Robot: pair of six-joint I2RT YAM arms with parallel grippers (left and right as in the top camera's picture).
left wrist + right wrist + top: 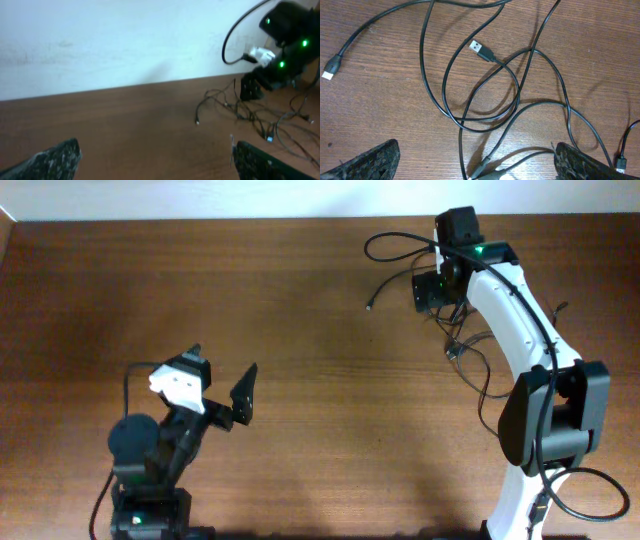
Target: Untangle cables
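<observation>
The cables [443, 96] are thin black cords lying in overlapping loops on the wooden table. In the right wrist view a USB plug [480, 49] lies at the upper middle. Another plug [331, 68] rests at the far left. My right gripper [475, 165] hangs open just above the tangle, with cords and a grey connector [487, 165] between its fingers, none of them gripped. From overhead the tangle [465, 350] lies at the back right, under the right gripper [432, 288]. My left gripper [222, 375] stands open over bare wood at the front left, far from the cords.
The right arm [520, 330] crosses above part of the tangle and hides some cords. One loose cable end [372, 307] reaches left of the pile. A white wall [100, 40] borders the table's far edge. The left arm's base [140, 480] sits at the front edge.
</observation>
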